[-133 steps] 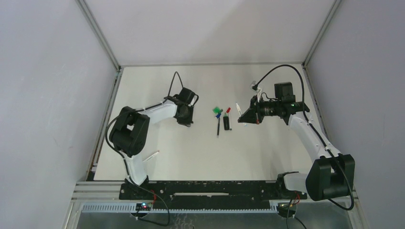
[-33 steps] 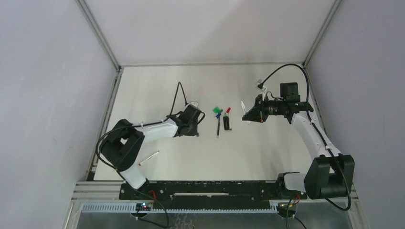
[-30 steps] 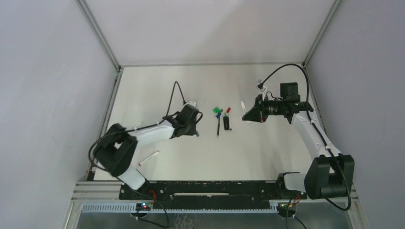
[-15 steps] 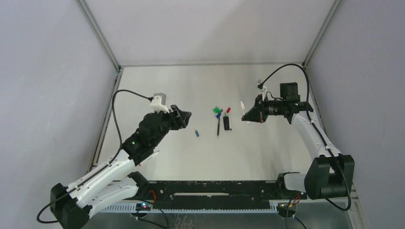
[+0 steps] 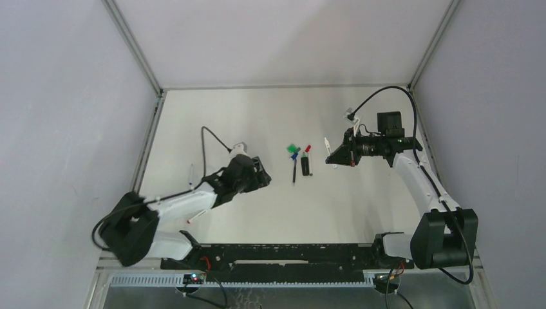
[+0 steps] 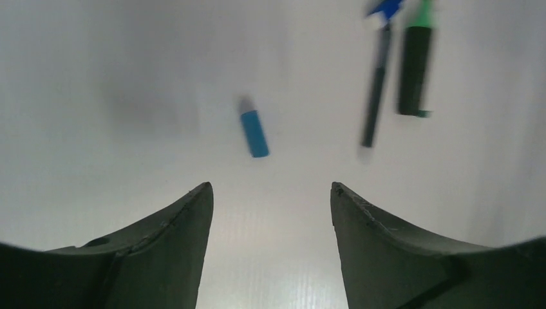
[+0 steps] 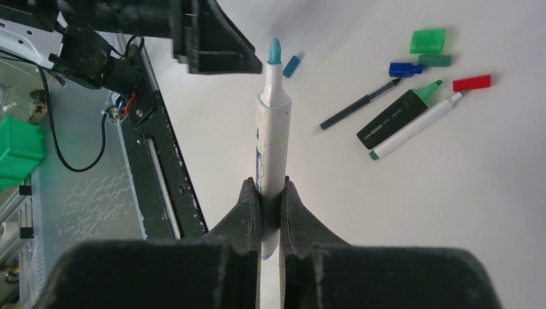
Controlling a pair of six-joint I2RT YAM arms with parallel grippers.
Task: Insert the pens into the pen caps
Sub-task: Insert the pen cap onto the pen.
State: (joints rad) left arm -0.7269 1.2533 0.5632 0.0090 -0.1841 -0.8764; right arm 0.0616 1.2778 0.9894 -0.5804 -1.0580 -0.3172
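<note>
Blue pen cap [image 6: 254,133] lies flat on the white table [image 6: 129,77], just past the spread, empty fingertips of the left gripper [image 6: 270,190], slightly left of their gap. Half a second ago this arm stood raised, clear of it; now it sits low, facing it. Right gripper [image 7: 270,188] stays clenched on a white blue-tipped marker [image 7: 273,122], held above the table's right side. Barrel print unreadable.

Blu cap [image 6: 254,133], wht pen [image 7: 272,122]
</note>
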